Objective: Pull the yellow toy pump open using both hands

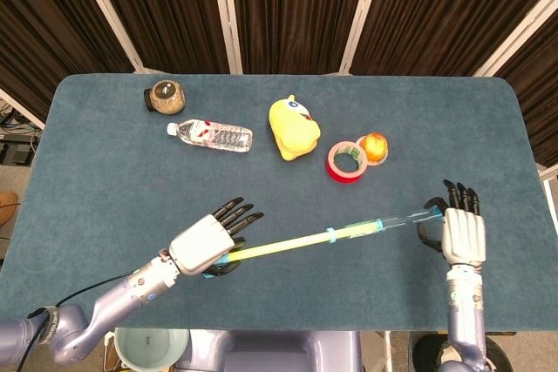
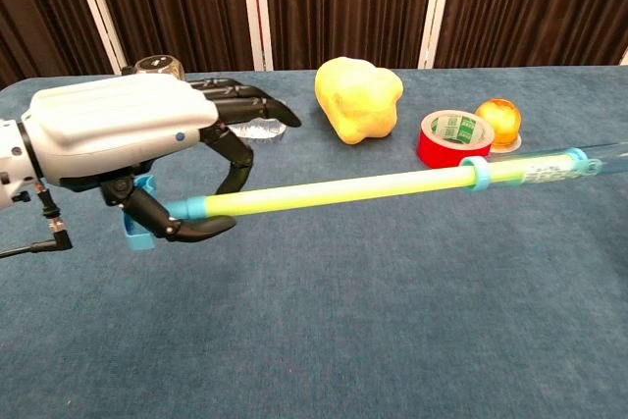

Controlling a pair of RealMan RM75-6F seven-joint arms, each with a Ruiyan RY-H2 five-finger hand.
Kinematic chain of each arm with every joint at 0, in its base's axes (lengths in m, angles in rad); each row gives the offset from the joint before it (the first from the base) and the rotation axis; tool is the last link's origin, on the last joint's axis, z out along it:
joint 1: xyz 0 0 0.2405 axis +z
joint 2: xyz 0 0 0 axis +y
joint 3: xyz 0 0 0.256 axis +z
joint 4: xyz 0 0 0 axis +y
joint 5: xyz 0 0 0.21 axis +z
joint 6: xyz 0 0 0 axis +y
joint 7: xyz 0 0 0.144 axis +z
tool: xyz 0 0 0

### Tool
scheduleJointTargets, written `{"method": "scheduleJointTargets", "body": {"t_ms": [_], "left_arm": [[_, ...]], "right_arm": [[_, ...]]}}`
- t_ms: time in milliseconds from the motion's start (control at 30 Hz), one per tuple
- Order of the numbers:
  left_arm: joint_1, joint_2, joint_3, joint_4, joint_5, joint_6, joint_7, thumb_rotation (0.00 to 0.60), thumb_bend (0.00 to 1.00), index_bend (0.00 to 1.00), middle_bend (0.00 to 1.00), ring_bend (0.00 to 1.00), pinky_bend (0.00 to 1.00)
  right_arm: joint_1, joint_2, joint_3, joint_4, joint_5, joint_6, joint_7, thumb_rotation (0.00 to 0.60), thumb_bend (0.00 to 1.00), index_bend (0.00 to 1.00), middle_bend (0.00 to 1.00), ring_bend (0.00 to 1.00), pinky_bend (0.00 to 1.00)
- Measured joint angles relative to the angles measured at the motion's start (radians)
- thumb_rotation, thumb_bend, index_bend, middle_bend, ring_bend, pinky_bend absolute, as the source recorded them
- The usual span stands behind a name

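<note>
So the left hand (image 2: 128, 139) is clamped around the blue handle end of the yellow toy pump (image 2: 334, 189), thumb curled underneath and the other fingers arched over the top. The chest view shows that grip really well; from the head view you mostly just get the back of the hand (image 1: 202, 241) and a bit of blue peeking out under it.

The pump (image 1: 288, 241) runs in a long diagonal above the blue desk (image 1: 96, 180), from the left hand up toward the right one. It's stretched out: a thin yellow rod, a blue ring partway along, then a clear tube section at the far end.

The right hand (image 1: 460, 231) only shows up in the head view; the chest view cuts off right where the clear tube leaves the frame. Its fingers look wrapped on the tip of the tube, with a couple of fingertips sticking up, so it's holding that end.

Farther back on the desk, left to right: a small round speckled jar (image 1: 165, 97), a plastic water bottle (image 1: 212, 135) lying on its side, a yellow duck toy (image 1: 292, 127), a red tape roll (image 1: 347, 161), and just beside the roll, an orange ball (image 1: 375, 146). The ball sits in a small clear dish; whether the jar or bottle has anything inside, I can't tell.
</note>
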State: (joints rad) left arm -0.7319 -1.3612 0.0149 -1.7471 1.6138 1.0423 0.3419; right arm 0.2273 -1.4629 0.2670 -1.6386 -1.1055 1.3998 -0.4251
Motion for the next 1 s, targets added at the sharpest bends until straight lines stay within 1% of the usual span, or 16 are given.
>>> {"method": "scheduleJointTargets", "body": {"t_ms": [333,500,1000], "left_arm": [[0.041,0.022,0.026,0.073,-0.001,0.032,-0.072,0.600,0.39,0.61,0.06,0.00,0.00],[0.048,0.034,0.028,0.095,0.008,0.039,-0.103,0.600,0.39,0.61,0.06,0.00,0.00],[0.062,0.044,0.026,0.118,0.015,0.034,-0.116,0.600,0.39,0.61,0.06,0.00,0.00]], "right_arm": [[-0.009,0.056,0.032,0.018,0.029,0.014,0.024,0.600,0.40,0.67,0.12,0.01,0.00],[-0.013,0.081,0.044,0.019,0.056,0.014,0.034,0.600,0.40,0.67,0.12,0.01,0.00],[-0.011,0.099,0.042,0.045,0.085,0.011,0.058,0.600,0.40,0.67,0.12,0.01,0.00]]}}
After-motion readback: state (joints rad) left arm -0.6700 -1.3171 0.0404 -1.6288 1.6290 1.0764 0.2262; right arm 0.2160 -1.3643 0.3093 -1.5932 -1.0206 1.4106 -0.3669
